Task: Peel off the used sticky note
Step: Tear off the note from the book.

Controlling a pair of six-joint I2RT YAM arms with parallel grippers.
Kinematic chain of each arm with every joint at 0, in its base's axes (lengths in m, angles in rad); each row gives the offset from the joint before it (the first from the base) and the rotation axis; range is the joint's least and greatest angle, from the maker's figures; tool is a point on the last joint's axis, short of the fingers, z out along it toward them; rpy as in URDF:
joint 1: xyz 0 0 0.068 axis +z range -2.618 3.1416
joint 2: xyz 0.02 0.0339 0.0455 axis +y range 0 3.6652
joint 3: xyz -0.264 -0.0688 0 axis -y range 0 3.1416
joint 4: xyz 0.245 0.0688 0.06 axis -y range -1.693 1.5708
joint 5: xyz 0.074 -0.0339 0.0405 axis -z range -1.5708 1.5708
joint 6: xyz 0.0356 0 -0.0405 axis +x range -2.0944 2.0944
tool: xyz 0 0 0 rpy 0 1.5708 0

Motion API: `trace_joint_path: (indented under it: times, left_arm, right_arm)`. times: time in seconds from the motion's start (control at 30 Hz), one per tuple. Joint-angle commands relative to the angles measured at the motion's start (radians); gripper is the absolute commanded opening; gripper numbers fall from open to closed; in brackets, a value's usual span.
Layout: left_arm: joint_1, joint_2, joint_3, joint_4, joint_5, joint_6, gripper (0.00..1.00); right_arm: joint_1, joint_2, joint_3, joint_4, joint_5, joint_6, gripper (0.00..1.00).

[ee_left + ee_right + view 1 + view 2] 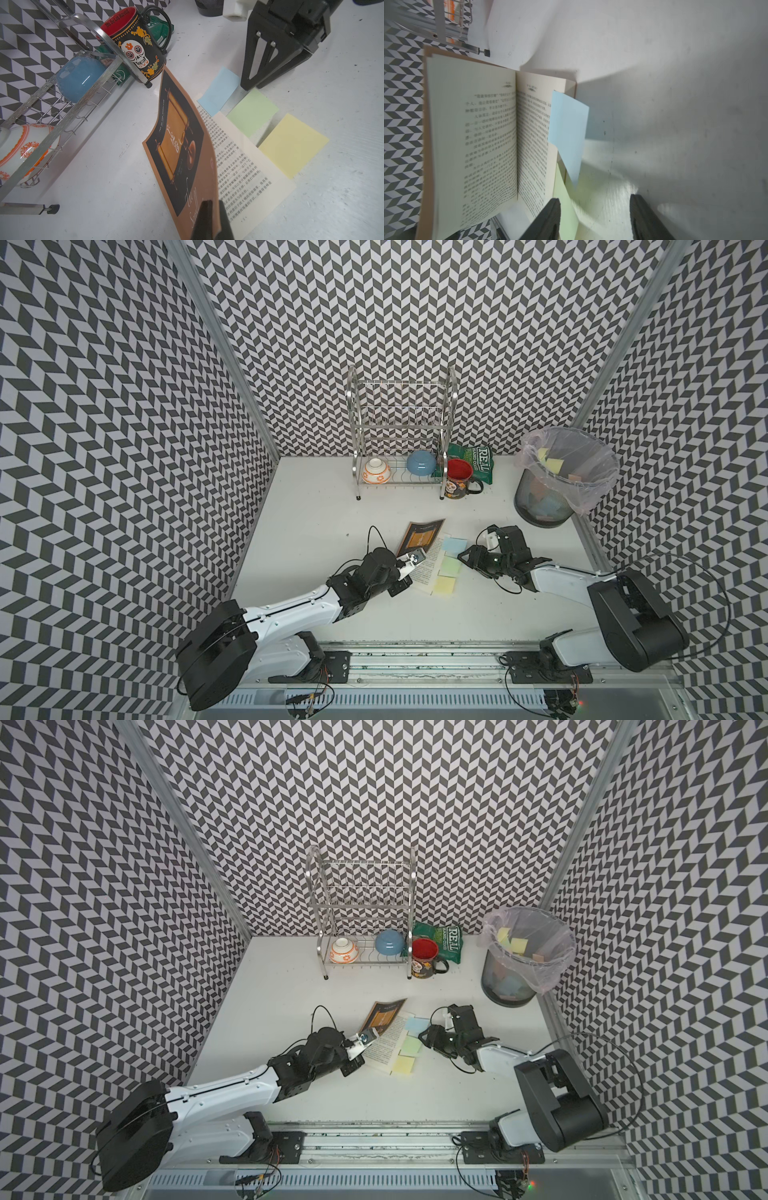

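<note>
An open book (pixel 420 536) lies mid-table, and my left gripper (pixel 212 204) is shut on its raised brown cover (pixel 182 145). Three sticky notes hang off the right page's edge: blue (pixel 453 544), green (pixel 450 567) and yellow (pixel 444 585). All three also show in the left wrist view: blue (pixel 220 91), green (pixel 252 113), yellow (pixel 293 145). My right gripper (pixel 595 204) is open, low over the table beside the notes. The green note (pixel 566 207) lies against one of its fingers (pixel 550 214). Just beyond the jaws, the blue note (pixel 569 128) curls up from the page.
A lined wire bin (pixel 565 477) with discarded notes stands at the back right. A metal dish rack (pixel 399 439) holds a patterned bowl (pixel 376 470) and a blue bowl (pixel 421 462). A skull mug (pixel 459 481) and a green snack bag (pixel 478 460) sit beside the rack.
</note>
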Motion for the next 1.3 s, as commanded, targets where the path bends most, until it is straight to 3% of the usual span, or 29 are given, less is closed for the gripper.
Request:
trace_joint_path:
  times: [0.0, 0.17, 0.2, 0.3, 0.33, 0.63, 0.83, 1.07, 1.27]
  left_arm:
    - [0.013, 0.008, 0.024, -0.016, 0.010, -0.014, 0.00]
    - [0.019, 0.018, 0.023, -0.013, 0.010, -0.014, 0.00]
    - [0.018, 0.021, 0.023, -0.012, 0.011, -0.014, 0.00]
    - [0.025, 0.031, 0.023, -0.013, 0.015, -0.015, 0.00]
    - [0.025, 0.031, 0.023, -0.014, 0.016, -0.015, 0.00]
    - [0.027, 0.031, 0.026, -0.019, 0.023, -0.019, 0.00]
    - [0.027, 0.033, 0.031, -0.023, 0.026, -0.018, 0.00]
    - [0.027, 0.037, 0.035, -0.030, 0.032, -0.018, 0.00]
    - [0.027, 0.037, 0.035, -0.032, 0.029, -0.018, 0.00]
  right_arm:
    - [0.001, 0.050, 0.030, 0.108, -0.026, -0.033, 0.53]
    - [0.001, 0.107, 0.066, 0.153, -0.067, -0.031, 0.39]
    - [0.001, 0.111, 0.072, 0.155, -0.067, -0.031, 0.34]
    - [-0.004, 0.108, 0.092, 0.127, -0.047, -0.041, 0.04]
    - [-0.011, 0.100, 0.097, 0.108, -0.032, -0.047, 0.00]
    - [-0.131, -0.058, 0.139, -0.138, 0.082, -0.165, 0.00]
    - [-0.149, -0.212, 0.194, -0.272, 0.146, -0.211, 0.00]
    - [-0.157, -0.413, 0.418, -0.406, 0.278, -0.218, 0.00]
    - [-0.252, -0.383, 0.681, -0.508, 0.401, -0.227, 0.00]
